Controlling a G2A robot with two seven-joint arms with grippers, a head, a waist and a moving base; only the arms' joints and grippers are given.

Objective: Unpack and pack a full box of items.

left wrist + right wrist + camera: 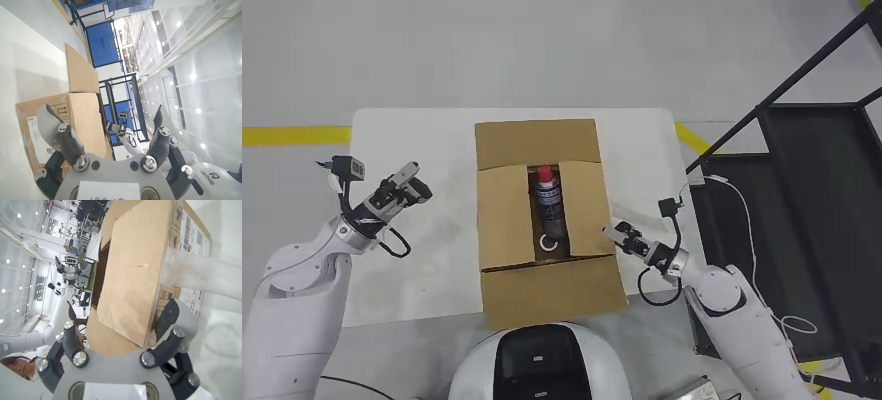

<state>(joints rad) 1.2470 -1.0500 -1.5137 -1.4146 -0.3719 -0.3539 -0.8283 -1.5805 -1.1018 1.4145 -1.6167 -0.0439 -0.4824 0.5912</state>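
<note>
A cardboard box [542,215] stands open in the middle of the white table [422,280], its near and far flaps folded outward, the left and right ones inward. Inside lies a dark spray can with a red cap [548,200], and a white ring-shaped piece [553,241] sits by its base. My right gripper [619,232] is open at the outer edge of the box's right flap [128,285]; the flap's corner lies between the fingers [168,313]. My left gripper [407,186] hovers open and empty over the table to the left of the box [83,121], a short gap away.
A black metal rack [802,200] stands just past the table's right edge. A yellow line [292,134] runs across the floor behind the table. Bare tabletop lies left of the box and along the far edge.
</note>
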